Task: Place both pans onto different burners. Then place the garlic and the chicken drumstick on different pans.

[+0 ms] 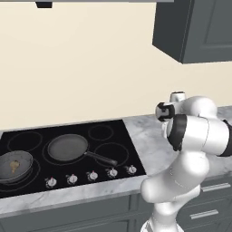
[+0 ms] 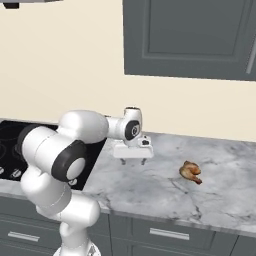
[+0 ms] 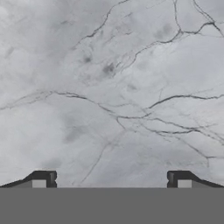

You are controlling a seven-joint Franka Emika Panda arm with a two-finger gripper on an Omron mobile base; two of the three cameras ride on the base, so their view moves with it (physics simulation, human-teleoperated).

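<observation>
Two pans sit on the black cooktop [image 1: 131,156]. The shallower pan [image 1: 67,147] rests on a middle burner, its handle pointing right. The deeper pan [image 1: 13,166] stands on the front left burner with the garlic [image 1: 14,166] inside it. Bare burners [image 1: 100,132] show as rings behind and to the right. The orange-brown chicken drumstick [image 2: 191,172] lies on the marble counter [image 2: 150,190]. My gripper [image 2: 133,161] hangs open, pointing down over the counter, left of the drumstick and apart from it. In the hand view its fingertips [image 3: 43,178] frame bare marble, with nothing between them.
Silver knobs [image 1: 92,175] line the cooktop's front edge. A dark wall cabinet [image 2: 190,37] hangs above the counter. Grey drawers [image 2: 165,234] run below the counter's front edge. The cream wall closes the back.
</observation>
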